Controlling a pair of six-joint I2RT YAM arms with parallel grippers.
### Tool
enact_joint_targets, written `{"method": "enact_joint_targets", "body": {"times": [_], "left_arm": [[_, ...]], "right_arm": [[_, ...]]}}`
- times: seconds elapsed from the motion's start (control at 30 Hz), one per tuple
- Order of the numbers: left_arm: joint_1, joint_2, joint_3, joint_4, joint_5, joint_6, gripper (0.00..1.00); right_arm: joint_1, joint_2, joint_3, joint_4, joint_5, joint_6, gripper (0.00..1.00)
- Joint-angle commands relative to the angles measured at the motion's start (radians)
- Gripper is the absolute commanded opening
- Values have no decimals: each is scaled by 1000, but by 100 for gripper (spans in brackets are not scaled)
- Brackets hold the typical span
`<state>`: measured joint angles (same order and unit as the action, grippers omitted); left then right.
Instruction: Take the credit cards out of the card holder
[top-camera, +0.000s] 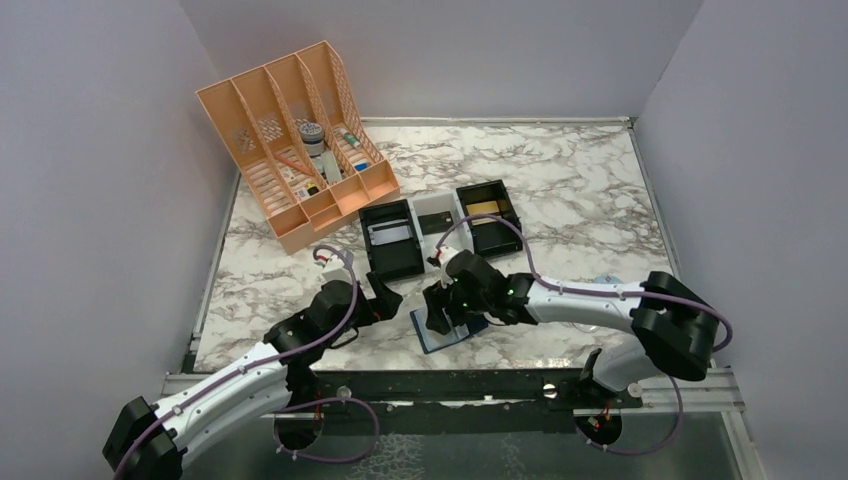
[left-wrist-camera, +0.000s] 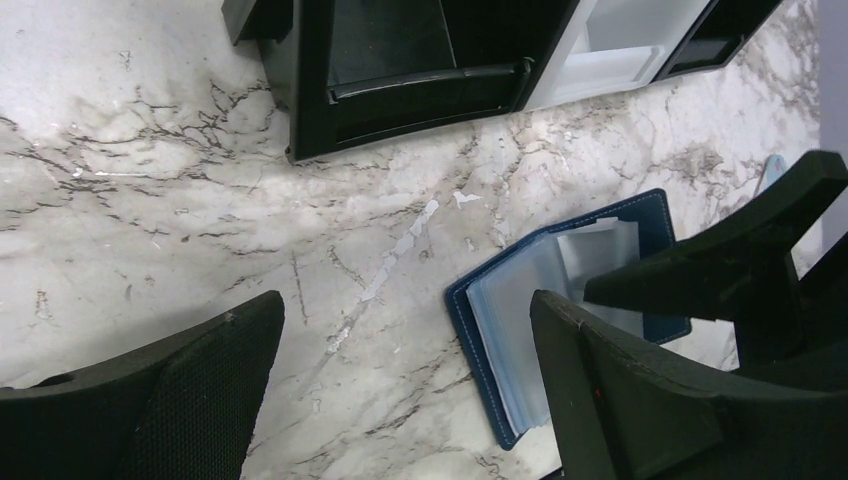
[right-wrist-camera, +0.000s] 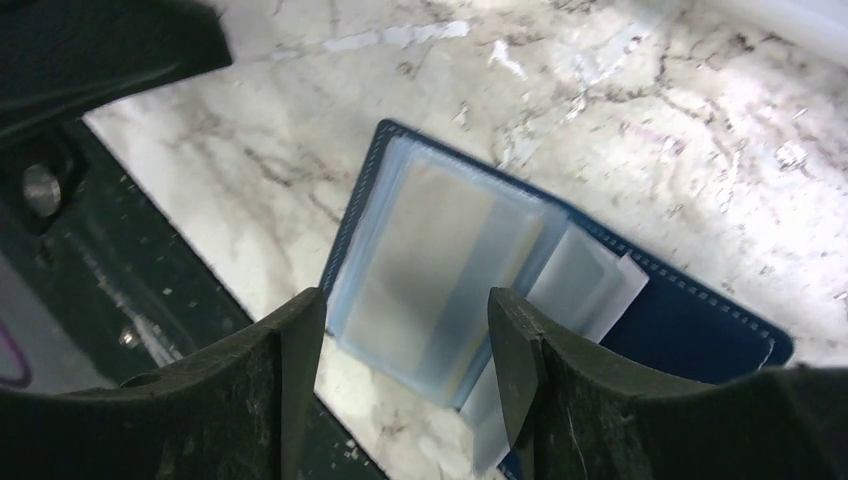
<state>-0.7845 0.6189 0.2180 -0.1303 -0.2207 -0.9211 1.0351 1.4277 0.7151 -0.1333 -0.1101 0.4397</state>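
Right claw (right-wrist-camera: 400, 312) spread above one card holder (right-wrist-camera: 685, 325) (unfolded).

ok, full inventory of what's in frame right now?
card holder: 1, navy with clear sleeves, lying open at the near table edge
cards: 3 seen, silver-grey in the left black tray, black in the white tray, gold-tan in the right black tray
black trays: 2, mid-table
white tray: 1, between the black ones
file rack: 1, orange, far left, small items inside
table: 1, white-grey marble
left gripper: open, over bare table left of the card holder
right gripper: open, over the sleeves
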Motion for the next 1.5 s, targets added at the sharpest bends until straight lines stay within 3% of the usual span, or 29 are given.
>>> {"method": "enact_joint_targets", "body": {"times": [0.0,0.33,0.83,1.1,1.47], "left_arm": [[5,21,35,-45,-28,65,97],[5,63,74,-34,95,111,97],[5,81,74,-34,85,76,97],[5,39,44,-24,74,39,97],[5,39,38,-4,93,35,97]], "right_arm": [[6,88,75,-67,74,-21,62],[14,199,110,-144,188,56,60],[36,304,98,-164,220,141,64],[66,370,155,-236,310,179,65],[67,299,76,-42,96,183,65]]}}
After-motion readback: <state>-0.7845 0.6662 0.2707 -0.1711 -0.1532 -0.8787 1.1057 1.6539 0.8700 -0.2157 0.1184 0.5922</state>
